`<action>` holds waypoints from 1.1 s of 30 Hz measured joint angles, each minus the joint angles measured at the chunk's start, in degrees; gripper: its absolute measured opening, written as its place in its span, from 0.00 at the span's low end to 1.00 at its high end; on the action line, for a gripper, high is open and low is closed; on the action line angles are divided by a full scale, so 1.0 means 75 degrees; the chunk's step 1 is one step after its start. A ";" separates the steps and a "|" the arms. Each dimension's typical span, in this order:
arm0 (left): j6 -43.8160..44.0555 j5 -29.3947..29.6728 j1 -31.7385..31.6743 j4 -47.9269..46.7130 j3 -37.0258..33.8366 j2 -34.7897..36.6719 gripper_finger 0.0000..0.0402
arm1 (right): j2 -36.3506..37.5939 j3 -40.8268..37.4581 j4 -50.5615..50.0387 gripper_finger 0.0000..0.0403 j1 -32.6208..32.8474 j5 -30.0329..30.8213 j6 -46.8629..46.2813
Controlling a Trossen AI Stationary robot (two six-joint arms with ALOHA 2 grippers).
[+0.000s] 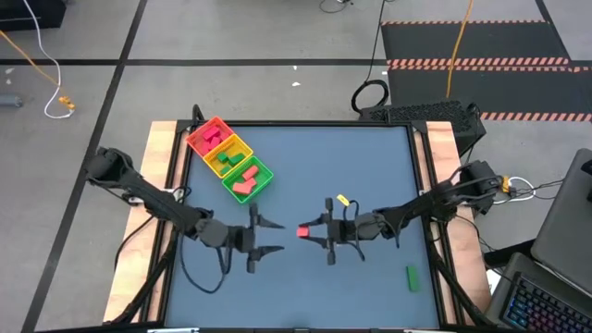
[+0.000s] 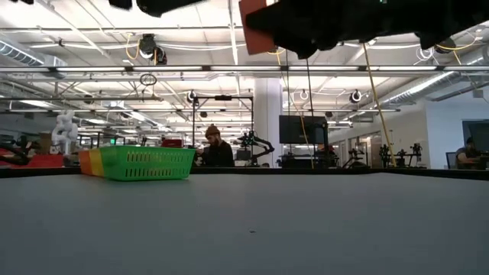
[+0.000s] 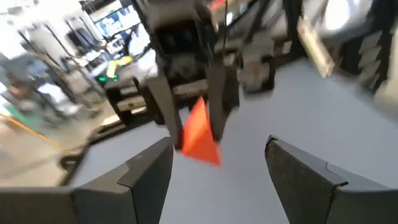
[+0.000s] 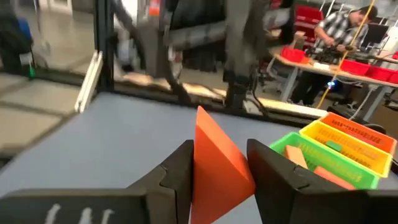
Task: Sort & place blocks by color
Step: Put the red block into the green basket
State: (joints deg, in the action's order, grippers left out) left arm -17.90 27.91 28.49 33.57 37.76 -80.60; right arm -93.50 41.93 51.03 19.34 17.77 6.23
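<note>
A pink-red wedge block (image 1: 302,231) is held above the table's middle by my right gripper (image 1: 313,232), which is shut on it. It shows at the top of the low view as the wedge (image 2: 256,29), well off the table. My left gripper (image 1: 277,237) is open and faces the wedge from the table's left, a short gap away, touching nothing. The left wrist view shows the wedge (image 3: 200,134) just beyond my open fingers. One green block (image 1: 412,277) lies flat near the table's right near corner. Other blocks lie in the tray (image 1: 265,183). My right gripper pinches the pink-red wedge (image 4: 217,165) between its two fingers (image 4: 180,168), one on each flat side, with the pointed edge (image 4: 202,115) sticking out past the fingertips. The fingers come level from the table's right. The wedge is lifted clear of the table.
The red-yellow-green tray (image 2: 157,173) stands near the table's far left corner, slanted, with pink-red and green blocks in its compartments. The table has raised wooden side rails (image 1: 166,148). People sit at workbenches in the room beyond.
</note>
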 joint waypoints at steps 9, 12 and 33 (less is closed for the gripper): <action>-0.2723 0.0382 0.0067 0.1387 -0.0009 -0.1288 0.63 | -0.0591 0.0003 0.1189 0.32 -0.0179 -0.0003 -0.0427; -0.2869 0.0743 0.0067 0.1733 -0.0006 -0.1355 0.63 | -0.0591 0.0003 0.1204 0.30 -0.0177 -0.0011 -0.0663; -0.0404 0.0879 -0.0138 0.2347 0.0073 -0.1355 0.63 | -0.0897 0.0009 0.1684 0.29 -0.0188 -0.0442 -0.0677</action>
State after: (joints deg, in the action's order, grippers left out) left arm -20.93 34.50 27.45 51.17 38.30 -90.76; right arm -100.22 42.00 63.66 17.93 14.46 1.15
